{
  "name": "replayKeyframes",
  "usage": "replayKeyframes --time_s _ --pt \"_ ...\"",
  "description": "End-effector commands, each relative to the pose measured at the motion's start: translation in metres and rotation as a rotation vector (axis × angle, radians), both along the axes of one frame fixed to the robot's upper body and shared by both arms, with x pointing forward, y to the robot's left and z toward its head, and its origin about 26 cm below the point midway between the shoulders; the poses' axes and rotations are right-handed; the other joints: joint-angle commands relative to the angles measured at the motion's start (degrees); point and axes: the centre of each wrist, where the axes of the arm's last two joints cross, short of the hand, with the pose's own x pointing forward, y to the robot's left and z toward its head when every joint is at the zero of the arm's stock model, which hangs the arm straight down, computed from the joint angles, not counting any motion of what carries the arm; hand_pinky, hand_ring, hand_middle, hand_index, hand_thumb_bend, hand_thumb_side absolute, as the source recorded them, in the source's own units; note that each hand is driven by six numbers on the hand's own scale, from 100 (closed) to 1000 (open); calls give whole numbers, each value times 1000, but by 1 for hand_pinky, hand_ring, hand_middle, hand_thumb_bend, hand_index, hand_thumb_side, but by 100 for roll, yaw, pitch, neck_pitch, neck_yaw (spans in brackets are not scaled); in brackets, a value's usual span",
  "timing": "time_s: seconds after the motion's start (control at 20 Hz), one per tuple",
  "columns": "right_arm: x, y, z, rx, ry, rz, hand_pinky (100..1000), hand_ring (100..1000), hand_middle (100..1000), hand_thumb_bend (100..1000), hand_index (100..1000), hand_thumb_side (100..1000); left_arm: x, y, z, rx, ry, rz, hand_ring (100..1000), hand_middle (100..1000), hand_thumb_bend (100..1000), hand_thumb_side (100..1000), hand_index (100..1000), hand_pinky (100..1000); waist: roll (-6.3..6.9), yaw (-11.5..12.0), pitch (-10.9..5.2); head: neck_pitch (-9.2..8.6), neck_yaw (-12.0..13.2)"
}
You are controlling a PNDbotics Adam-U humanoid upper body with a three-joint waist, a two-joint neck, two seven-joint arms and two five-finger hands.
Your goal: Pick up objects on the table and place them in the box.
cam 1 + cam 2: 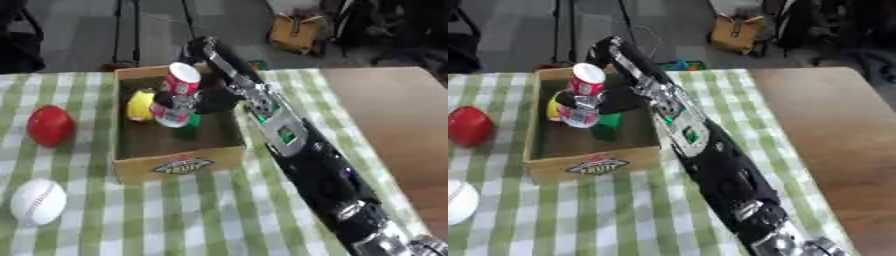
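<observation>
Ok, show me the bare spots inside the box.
Free: the box floor along its near wall and left side. Crowded: the far end, where the right hand holds a red can beside a yellow object and a green one.

I see grey floor [157,30] beyond the table; a tan bag [296,32] sits far off, up and right of my hand, with dark furniture legs [127,30] upper left.
</observation>
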Motion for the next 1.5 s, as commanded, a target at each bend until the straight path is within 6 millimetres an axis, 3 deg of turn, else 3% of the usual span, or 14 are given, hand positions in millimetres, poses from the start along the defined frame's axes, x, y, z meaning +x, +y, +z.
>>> replayKeyframes --time_s 0.05,0.15,0.2,0.35,0.55,0.6,0.7,0.95,1.05,1.15,1.2,1.25,1.35,1.5 --pt "7 -2 5 -11 -32 -44 649 566 399 680 399 495 -1 1 9 19 -25 -10 650 773 100 996 745 365 37 34 -88 -80 -50" --pt "11 -3 -1 -20 -32 -68 655 573 410 672 409 522 -1 0 9 19 -25 -12 650 773 100 996 745 365 38 53 -81 -90 -70" --pt "13 -4 -3 -23 -36 -78 666 593 438 671 438 587 -1 0 9 19 -25 -12 650 773 100 997 745 365 38 59 -79 -92 -77" --pt "17 -6 -8 -32 -52 -101 679 614 467 678 472 608 -1 0 8 20 -25 -12 650 774 100 997 745 365 36 68 -74 -99 -88" --pt "19 -7 -11 -57 -78 -117 723 691 576 741 581 652 -1 0 8 20 -25 -13 650 774 100 997 745 365 38 70 -70 -112 -92" --pt "19 -7 -11 -65 -85 -117 749 729 661 805 670 719 -1 0 8 21 -25 -13 650 774 100 997 745 366 38 70 -70 -112 -92" --pt "19 -6 -10 -94 -108 -103 774 762 757 844 763 771 -1 0 8 21 -24 -13 651 775 100 997 745 366 39 67 -70 -106 -91" --pt "19 -7 -7 -105 -141 -86 779 768 769 836 774 802 -1 0 8 21 -23 -13 651 775 100 997 745 366 46 61 -79 -105 -97" --pt "18 -7 -3 -72 -160 -86 767 760 758 787 746 880 -1 1 8 19 -23 -13 651 774 100 995 744 367 55 50 -91 -100 -89" --pt "14 -8 11 24 -211 -86 753 751 748 659 724 1000 -1 1 8 16 -24 -13 651 773 100 992 744 369 70 30 -111 -108 -65" --pt "11 -9 17 76 -238 -88 753 751 748 659 724 1000 -1 1 8 14 -25 -13 651 773 100 992 744 369 74 24 -117 -113 -56" --pt "6 -12 29 162 -284 -87 733 736 726 496 703 1000 -1 1 8 11 -26 -14 652 773 100 990 744 370 85 9 -131 -108 -15" --pt "-10 -19 50 333 -364 -78 694 695 688 418 687 1000 -1 0 9 3 -29 -15 652 772 100 987 744 373 100 -13 -156 -86 73" --pt "-42 -31 72 521 -430 -40 652 662 658 417 685 1000 0 -1 10 -15 -35 -23 653 771 100 985 744 377 127 -44 -194 -52 209"
